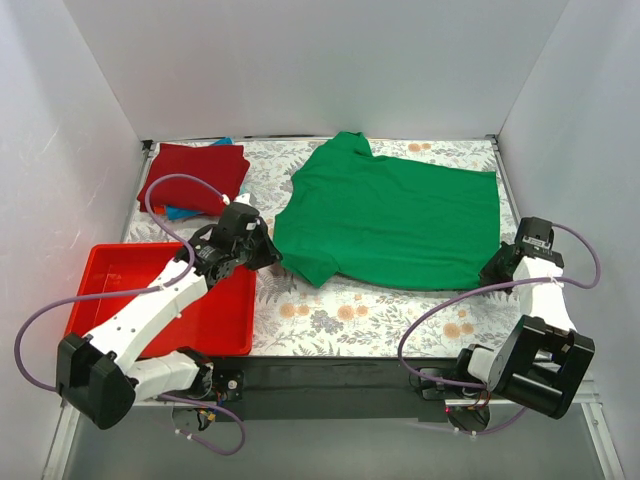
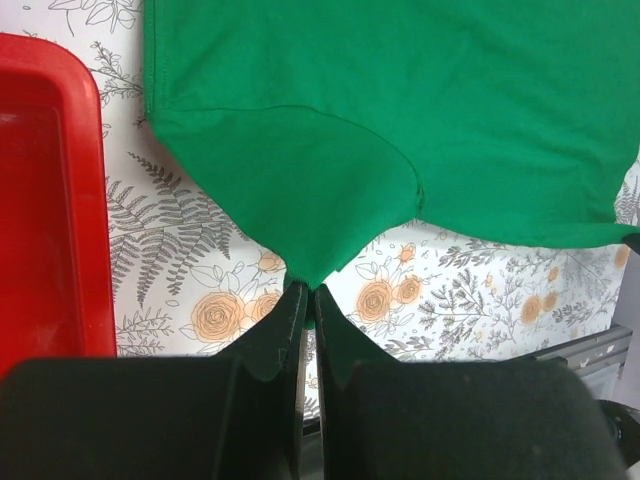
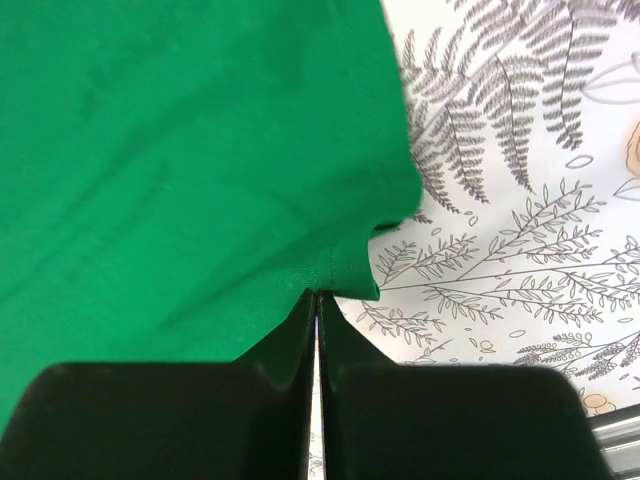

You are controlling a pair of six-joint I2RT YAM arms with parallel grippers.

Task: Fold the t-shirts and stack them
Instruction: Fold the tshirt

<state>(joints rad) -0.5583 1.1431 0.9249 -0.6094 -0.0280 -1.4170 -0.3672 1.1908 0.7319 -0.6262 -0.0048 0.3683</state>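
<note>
A bright green t-shirt (image 1: 400, 215) lies spread across the middle of the flowered table. My left gripper (image 1: 272, 252) is shut on its left sleeve tip; in the left wrist view the green cloth (image 2: 380, 120) is pinched between the black fingers (image 2: 282, 320) of that gripper (image 2: 308, 297). My right gripper (image 1: 492, 272) is shut on the shirt's right bottom corner; in the right wrist view the gripper (image 3: 317, 296) clamps the hem of the green cloth (image 3: 180, 150). A folded dark red t-shirt (image 1: 195, 175) lies at the back left on a blue/teal one (image 1: 178, 212), seen only as an edge.
A red plastic tray (image 1: 225, 320) stands at the front left, under my left arm; its rim shows in the left wrist view (image 2: 85, 200). White walls close in the table on three sides. The flowered tablecloth (image 1: 350, 315) shows in front of the green shirt.
</note>
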